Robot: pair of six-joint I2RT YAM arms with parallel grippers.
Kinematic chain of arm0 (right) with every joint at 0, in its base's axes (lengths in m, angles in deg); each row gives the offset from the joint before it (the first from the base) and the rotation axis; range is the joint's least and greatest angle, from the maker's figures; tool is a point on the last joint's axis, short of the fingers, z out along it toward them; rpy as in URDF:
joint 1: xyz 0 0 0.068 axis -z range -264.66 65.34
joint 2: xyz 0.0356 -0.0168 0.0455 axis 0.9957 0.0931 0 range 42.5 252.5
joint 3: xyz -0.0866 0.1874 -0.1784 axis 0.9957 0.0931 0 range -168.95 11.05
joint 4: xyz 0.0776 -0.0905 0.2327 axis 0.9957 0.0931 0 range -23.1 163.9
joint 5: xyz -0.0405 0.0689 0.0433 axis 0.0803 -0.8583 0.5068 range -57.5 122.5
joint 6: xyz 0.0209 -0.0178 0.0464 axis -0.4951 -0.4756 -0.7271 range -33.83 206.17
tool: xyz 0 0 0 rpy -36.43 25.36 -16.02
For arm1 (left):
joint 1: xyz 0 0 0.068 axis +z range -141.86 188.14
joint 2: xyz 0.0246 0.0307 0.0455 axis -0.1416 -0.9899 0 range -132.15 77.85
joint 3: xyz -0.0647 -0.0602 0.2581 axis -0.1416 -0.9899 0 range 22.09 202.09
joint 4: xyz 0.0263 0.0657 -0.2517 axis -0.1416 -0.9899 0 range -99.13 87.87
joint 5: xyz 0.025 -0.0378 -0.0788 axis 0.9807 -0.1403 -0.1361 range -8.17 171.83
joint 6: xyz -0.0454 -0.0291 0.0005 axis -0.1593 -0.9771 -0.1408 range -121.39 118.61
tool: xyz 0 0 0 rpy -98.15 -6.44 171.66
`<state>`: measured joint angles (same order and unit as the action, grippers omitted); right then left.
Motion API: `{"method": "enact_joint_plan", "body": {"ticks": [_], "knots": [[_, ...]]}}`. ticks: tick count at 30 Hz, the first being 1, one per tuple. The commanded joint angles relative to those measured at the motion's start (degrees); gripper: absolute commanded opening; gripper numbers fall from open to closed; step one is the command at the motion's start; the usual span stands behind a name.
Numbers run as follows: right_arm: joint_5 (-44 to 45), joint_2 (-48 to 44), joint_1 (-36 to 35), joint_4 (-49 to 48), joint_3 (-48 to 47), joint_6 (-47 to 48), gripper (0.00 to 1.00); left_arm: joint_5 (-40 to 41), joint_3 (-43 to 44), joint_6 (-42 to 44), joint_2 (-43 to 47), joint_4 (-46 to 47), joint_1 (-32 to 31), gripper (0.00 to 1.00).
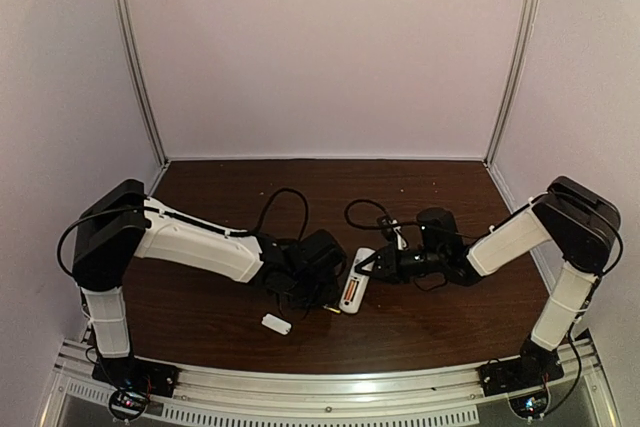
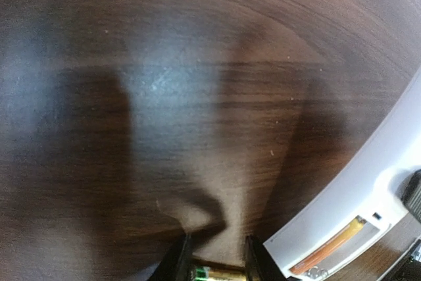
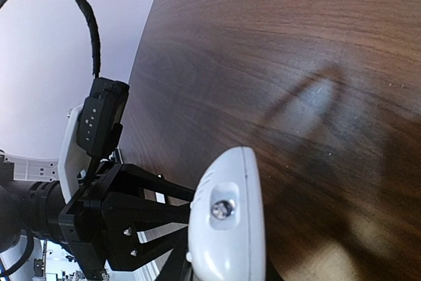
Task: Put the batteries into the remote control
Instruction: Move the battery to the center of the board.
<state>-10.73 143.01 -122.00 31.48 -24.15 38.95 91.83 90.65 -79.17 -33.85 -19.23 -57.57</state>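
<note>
- The left arm (image 1: 200, 242) reaches in from the left, and the left jaws sit low over the dark wood table (image 1: 420, 197), just left of the remote control (image 1: 356, 280).
- In the left wrist view, 2 dark fingers (image 2: 176, 262) stand on either side of the golden battery (image 2: 217, 273), which lies on the table at the very bottom edge of the picture.
- The left jaws are narrowed around that battery. The contact falls at the frame's edge, so I cannot tell whether they actually grip it.
- The remote control (image 2: 368, 189) is held up off the table with its open battery compartment facing up, roughly lengthwise between the 2 arms.
- The orange battery (image 2: 327, 249) already lies inside the compartment, along its length, with a coiled spring (image 2: 316, 271) at its near end. From above it shows as an orange strip (image 1: 349, 293) in the white body.
- The right arm (image 1: 510, 237) comes in from the right, and the right jaws are closed on the far end of the remote control.
- In the right wrist view, the remote's rounded white end (image 3: 227, 228) fills the lower middle. It has a small clear bulb set in it, and the black fingers of the left arm (image 3: 112, 222) are close behind.
- The small white cover (image 1: 276, 324) lies alone on the table, nearer the arms' bases and to the left of the remote, apart from both jaws.
</note>
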Motion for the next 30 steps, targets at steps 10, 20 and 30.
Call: {"method": "enact_joint_plan", "body": {"ticks": [10, 20, 30], "knots": [[0.87, -1.07, -2.46, -3.14, 3.47, -2.03, 0.00, 2.07, 0.57, 1.67, 1.10, -1.52, 0.52, 0.31], [0.86, -1.88, -2.47, -0.76, 2.64, 0.11, 0.00, -3.69, -8.58, -4.71, 13.53, -12.65, -4.84, 0.50], [0.41, -1.55, -2.55, -0.43, 2.14, -0.26, 0.00, -9.83, -11.32, -4.87, 10.73, -4.54, -6.17, 0.60]]}}
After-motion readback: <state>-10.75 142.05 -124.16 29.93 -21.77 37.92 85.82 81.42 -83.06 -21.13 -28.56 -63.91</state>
